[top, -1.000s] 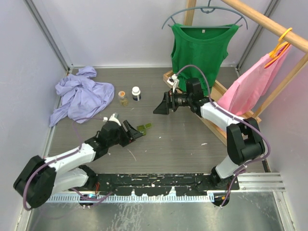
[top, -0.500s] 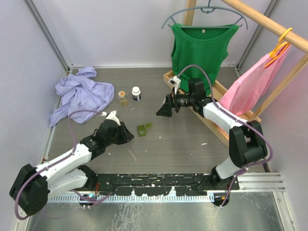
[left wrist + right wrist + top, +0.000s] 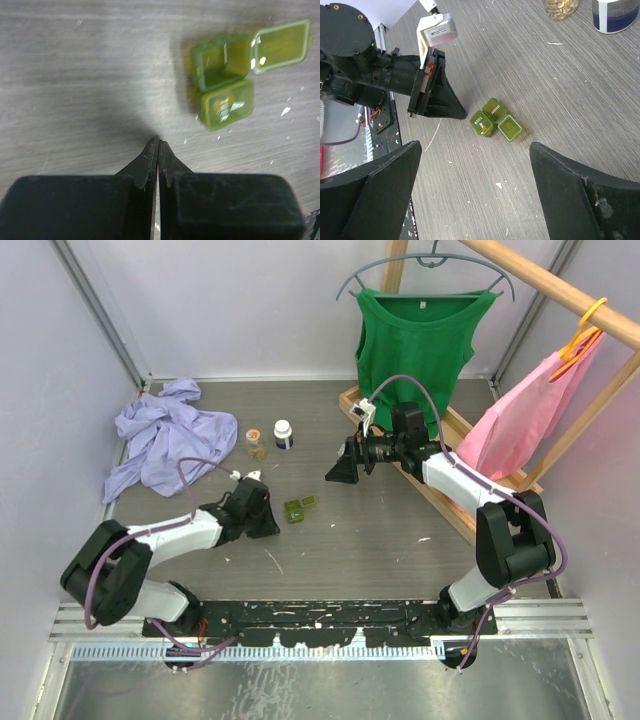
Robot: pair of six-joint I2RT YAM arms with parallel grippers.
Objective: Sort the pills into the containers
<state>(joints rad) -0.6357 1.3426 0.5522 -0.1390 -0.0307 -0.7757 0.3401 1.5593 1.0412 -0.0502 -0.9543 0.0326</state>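
Sitting near the green pill case (image 3: 223,80), the left end effector (image 3: 158,145) is pinched shut, empty. Open tabletop (image 3: 560,90) rings the case; the right end effector (image 3: 338,468) gapes empty beyond.

Grey wood-grain table (image 3: 380,540), white walls (image 3: 240,300)

Pill case (image 3: 297,509) on table (image 3: 380,535) just right of left end effector (image 3: 275,529), jar (image 3: 255,443) and bottle (image 3: 283,434) farther behind.

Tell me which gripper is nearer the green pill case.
Left. The left gripper, shut, sits just left of the green pill case in the top view, not touching it; the right gripper, open, is farther off, toward the back right.
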